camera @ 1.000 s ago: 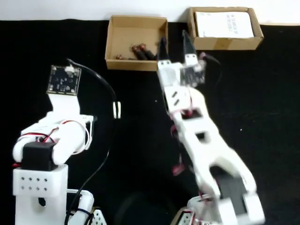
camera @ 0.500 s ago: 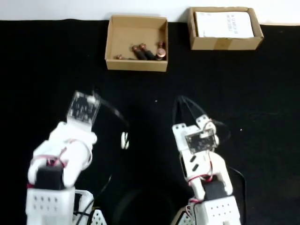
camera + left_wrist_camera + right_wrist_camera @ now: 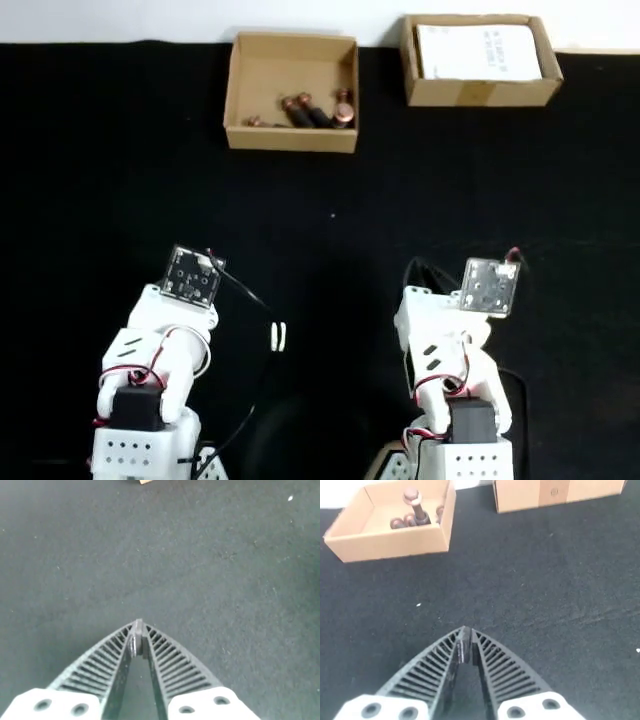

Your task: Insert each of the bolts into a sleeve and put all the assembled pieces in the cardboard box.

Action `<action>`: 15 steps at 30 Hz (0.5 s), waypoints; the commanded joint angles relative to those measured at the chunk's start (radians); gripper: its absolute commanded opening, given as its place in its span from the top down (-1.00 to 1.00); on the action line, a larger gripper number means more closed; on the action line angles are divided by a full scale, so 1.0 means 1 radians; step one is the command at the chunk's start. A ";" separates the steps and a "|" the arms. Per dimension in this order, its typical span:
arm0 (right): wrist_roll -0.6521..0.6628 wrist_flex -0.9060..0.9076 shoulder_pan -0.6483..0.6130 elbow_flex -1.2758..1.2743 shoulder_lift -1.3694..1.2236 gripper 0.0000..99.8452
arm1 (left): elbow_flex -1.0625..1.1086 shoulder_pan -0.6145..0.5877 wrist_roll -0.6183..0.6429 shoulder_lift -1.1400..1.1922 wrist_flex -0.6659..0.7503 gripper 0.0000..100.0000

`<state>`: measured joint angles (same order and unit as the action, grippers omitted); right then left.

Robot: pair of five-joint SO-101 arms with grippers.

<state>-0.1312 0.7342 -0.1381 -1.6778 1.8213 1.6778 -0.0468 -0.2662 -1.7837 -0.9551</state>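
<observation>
while both arms are held folded low by their bases at the near edge of the black table point(image 3: 100, 180), the assembled pieces point(image 3: 315, 110) are seen lying in the cardboard box point(image 3: 290, 140) at the far side, well apart from either gripper. the left gripper point(image 3: 138, 628) is shown pinched together with nothing between its tips, pointed down at the table. the right gripper point(image 3: 465, 632) is likewise closed on nothing and is aimed toward the cardboard box, where one bolt head point(image 3: 411, 494) is seen standing up above the other pieces near the box's right wall. a second box point(image 3: 480, 92), holding a white sheet point(image 3: 478, 50), is set near the first, farther to the right. the boxing step is judged to be finished or nearly so, since the copper-toned pieces in view are all gathered inside the box walls; their number is hard to make out, perhaps four. whether every bolt is seated in a sleeve cannot be told at this range. if any move is left, a long reach across the table would be called for, with the jaws opened first, as the box is placed far beyond the tips of both grippers.
</observation>
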 commanded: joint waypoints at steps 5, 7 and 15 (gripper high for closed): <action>-0.008 0.165 0.008 -0.131 0.008 0.99 | 0.019 -0.008 -0.002 -0.010 -0.173 0.98; -0.008 0.213 0.010 -0.131 0.005 0.99 | 0.019 -0.008 -0.002 -0.010 -0.204 0.98; -0.003 0.384 0.010 -0.131 0.002 0.99 | 0.019 -0.008 -0.002 -0.010 -0.296 0.98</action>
<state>-0.1343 1.0641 -0.1381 -1.6778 1.8213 1.6778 -0.0468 -0.2662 -1.7837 -1.2190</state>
